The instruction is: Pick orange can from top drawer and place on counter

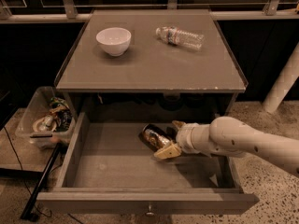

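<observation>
Orange can (153, 136) lies diagonally in top drawer (117, 171); jaws spread astride right end.

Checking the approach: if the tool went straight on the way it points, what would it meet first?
The can, lying just ahead of the tool in the drawer; its open fingers seem to flank the can's near end, though depth is unclear.
</observation>
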Motion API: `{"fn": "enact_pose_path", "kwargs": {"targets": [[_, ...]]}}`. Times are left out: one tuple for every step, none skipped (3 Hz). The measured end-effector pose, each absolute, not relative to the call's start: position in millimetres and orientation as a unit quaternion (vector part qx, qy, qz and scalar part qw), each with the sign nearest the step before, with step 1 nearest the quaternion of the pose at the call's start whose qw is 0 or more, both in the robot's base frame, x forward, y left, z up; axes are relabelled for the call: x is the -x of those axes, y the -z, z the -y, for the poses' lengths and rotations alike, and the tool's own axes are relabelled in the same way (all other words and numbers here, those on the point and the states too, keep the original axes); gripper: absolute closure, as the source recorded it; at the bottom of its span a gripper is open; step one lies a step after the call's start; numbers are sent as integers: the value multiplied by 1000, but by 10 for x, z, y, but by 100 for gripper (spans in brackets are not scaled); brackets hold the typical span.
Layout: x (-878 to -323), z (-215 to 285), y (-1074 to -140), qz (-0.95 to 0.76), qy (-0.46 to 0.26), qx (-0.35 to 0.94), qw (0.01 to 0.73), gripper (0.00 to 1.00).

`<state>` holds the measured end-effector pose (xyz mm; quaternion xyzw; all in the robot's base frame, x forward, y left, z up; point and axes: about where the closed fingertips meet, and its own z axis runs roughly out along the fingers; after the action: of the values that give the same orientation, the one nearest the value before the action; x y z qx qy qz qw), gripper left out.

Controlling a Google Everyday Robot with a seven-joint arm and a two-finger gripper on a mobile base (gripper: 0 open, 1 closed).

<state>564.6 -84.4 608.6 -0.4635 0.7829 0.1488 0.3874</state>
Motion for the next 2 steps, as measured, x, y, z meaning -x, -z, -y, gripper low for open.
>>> {"fn": "enact_pose_path", "kwargs": {"targets": [[-5646,844,-6086,-783,-149,464,387,41],[-5646,843,-6086,-783,-149,464,387,65]]}}
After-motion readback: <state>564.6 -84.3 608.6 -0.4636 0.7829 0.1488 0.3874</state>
